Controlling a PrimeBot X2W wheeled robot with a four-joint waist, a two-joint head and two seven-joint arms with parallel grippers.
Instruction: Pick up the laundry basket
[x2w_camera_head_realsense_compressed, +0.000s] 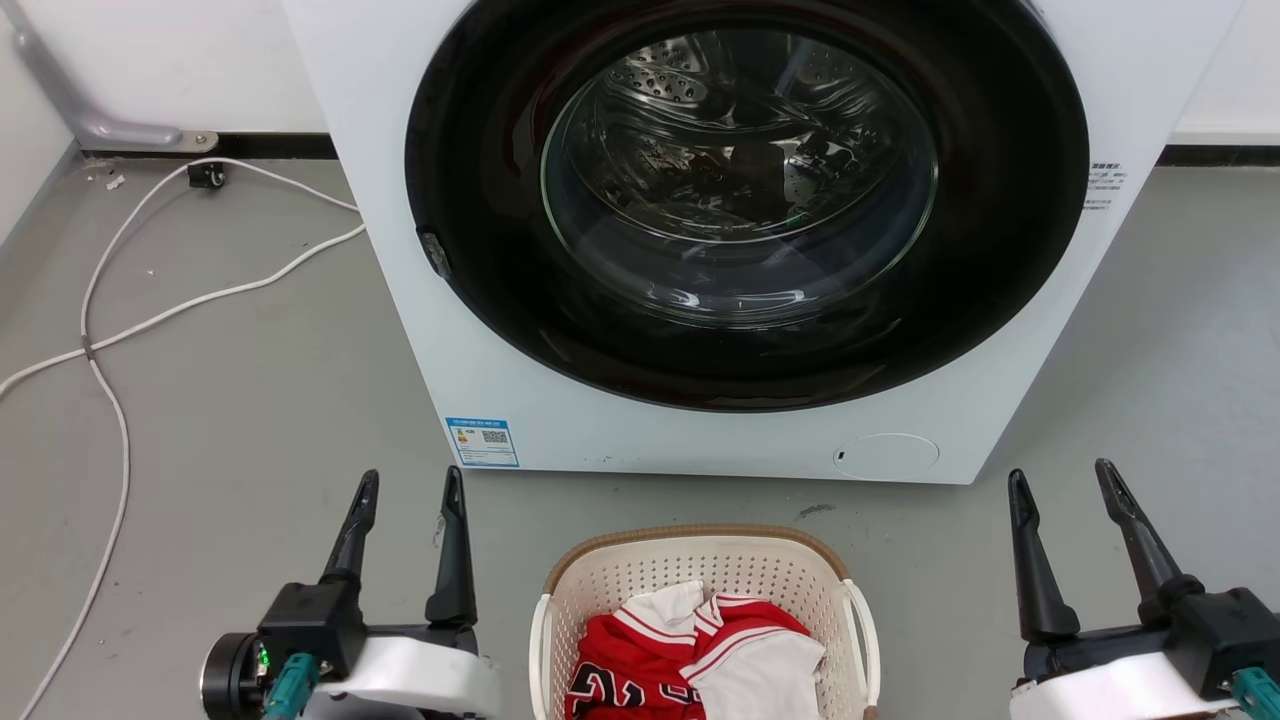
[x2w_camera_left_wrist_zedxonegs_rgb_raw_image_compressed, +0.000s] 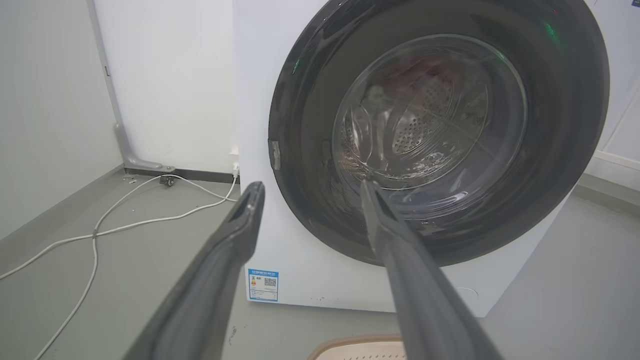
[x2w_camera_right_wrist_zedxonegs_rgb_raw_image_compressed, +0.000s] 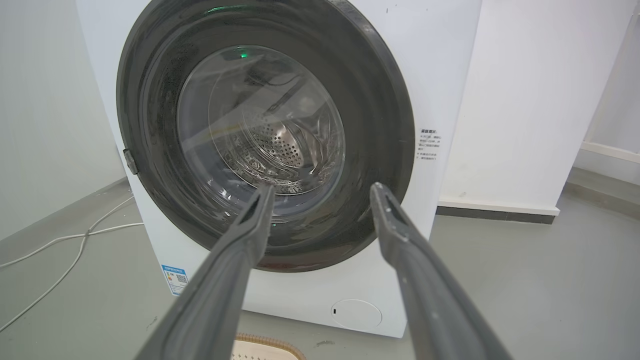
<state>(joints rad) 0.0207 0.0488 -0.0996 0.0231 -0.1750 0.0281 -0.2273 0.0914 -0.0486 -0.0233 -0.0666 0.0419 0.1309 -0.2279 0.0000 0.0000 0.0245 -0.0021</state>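
Note:
The laundry basket (x2w_camera_head_realsense_compressed: 610, 575) is cream-white and perforated with a brown rim, and sits on the floor at the bottom centre of the head view. Red and white clothes (x2w_camera_head_realsense_compressed: 690, 655) lie inside it. Its rim corner peeks in at the bottom of the left wrist view (x2w_camera_left_wrist_zedxonegs_rgb_raw_image_compressed: 357, 346) and the right wrist view (x2w_camera_right_wrist_zedxonegs_rgb_raw_image_compressed: 262, 347). My left gripper (x2w_camera_head_realsense_compressed: 412, 483) stands open to the basket's left, fingers pointing toward the washer. To the basket's right my right gripper (x2w_camera_head_realsense_compressed: 1062, 478) is open too. Neither touches the basket.
A white front-loading washer (x2w_camera_head_realsense_compressed: 400, 200) with a dark round door (x2w_camera_head_realsense_compressed: 745, 200), shut, stands just beyond the basket. White cables (x2w_camera_head_realsense_compressed: 105, 340) trail over the grey floor at the left. A wall runs behind, and open floor lies on both sides of the washer.

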